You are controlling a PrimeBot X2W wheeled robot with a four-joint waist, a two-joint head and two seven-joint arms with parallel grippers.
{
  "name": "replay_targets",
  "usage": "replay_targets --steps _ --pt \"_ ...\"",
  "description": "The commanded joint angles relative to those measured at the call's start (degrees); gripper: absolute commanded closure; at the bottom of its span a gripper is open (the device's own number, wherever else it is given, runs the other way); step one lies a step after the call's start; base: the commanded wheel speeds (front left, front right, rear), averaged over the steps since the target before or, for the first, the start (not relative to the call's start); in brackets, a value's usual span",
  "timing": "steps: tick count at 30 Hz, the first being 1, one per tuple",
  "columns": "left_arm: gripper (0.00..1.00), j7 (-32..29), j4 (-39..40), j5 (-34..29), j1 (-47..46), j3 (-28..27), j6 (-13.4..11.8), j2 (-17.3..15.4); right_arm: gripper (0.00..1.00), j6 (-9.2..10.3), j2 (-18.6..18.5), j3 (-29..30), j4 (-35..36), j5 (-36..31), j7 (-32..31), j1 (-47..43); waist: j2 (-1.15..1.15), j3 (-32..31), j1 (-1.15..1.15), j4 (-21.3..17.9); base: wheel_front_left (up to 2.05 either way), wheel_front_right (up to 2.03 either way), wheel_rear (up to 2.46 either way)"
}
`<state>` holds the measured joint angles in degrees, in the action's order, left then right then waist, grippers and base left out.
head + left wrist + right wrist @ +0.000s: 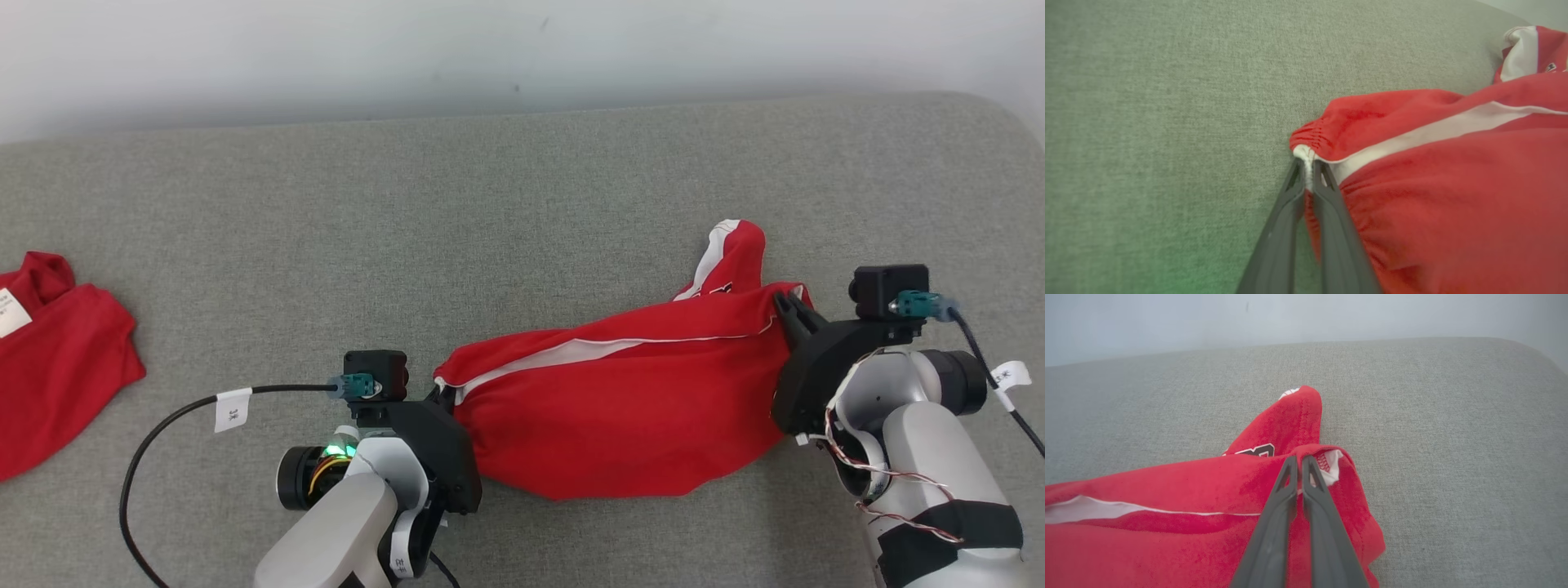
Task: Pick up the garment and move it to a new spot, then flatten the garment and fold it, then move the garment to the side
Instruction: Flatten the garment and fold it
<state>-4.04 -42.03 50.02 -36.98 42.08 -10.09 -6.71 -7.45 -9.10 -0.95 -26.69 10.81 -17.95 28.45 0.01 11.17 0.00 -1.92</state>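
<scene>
Two pairs of jaws are clamped on the red garment (620, 408), left at its gathered end and right at its far hem, and between them it lies soft, light and limp on the tabletop (490, 204), so seams seem the safest hold.

The garment (620, 408) is red with a white stripe, the surface (490, 204) grey, the other cloth (65, 367) red.

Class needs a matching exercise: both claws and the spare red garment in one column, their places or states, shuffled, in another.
1 left claw
2 right claw
3 spare red garment

A lies apart at the far left
B shut on the striped garment, gathered end
C shut on the striped garment, end by the lettering

Pairs: 1-B, 2-C, 3-A
</scene>
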Motion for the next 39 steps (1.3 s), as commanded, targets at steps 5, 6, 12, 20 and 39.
replay_targets --steps 5,6,12,20,39 --pt "1.00 0.81 0.20 0.70 1.24 0.17 0.05 -0.52 1.00 -0.08 0.47 1.20 9.85 9.76 -4.31 -4.46 -0.01 -1.72 0.00 0.22 0.00 0.00 0.00" --pt "1.00 0.93 0.37 0.72 1.54 0.21 0.04 -0.60 1.00 -0.08 0.41 2.02 12.62 11.66 -6.48 -6.21 -0.01 -2.03 0.00 0.23 0.00 0.00 0.00" --pt "1.00 1.33 1.85 0.22 2.89 0.68 -0.03 -1.60 1.00 -0.08 1.78 7.57 29.63 21.05 -19.95 -16.95 -0.01 -3.29 0.00 0.44 0.00 0.00 0.00" --pt "1.00 0.13 4.92 -0.34 3.44 1.45 -0.99 -2.62 1.00 -0.08 5.88 21.58 33.55 19.11 -22.84 -11.77 -0.01 -2.68 0.00 1.03 0.00 0.00 0.00" --pt "1.00 -0.51 6.68 -1.10 1.17 3.30 -1.13 -1.33 0.00 -0.08 2.58 12.14 -1.09 -3.87 -8.55 5.80 -0.01 -0.60 0.00 3.52 0.00 0.00 0.00"
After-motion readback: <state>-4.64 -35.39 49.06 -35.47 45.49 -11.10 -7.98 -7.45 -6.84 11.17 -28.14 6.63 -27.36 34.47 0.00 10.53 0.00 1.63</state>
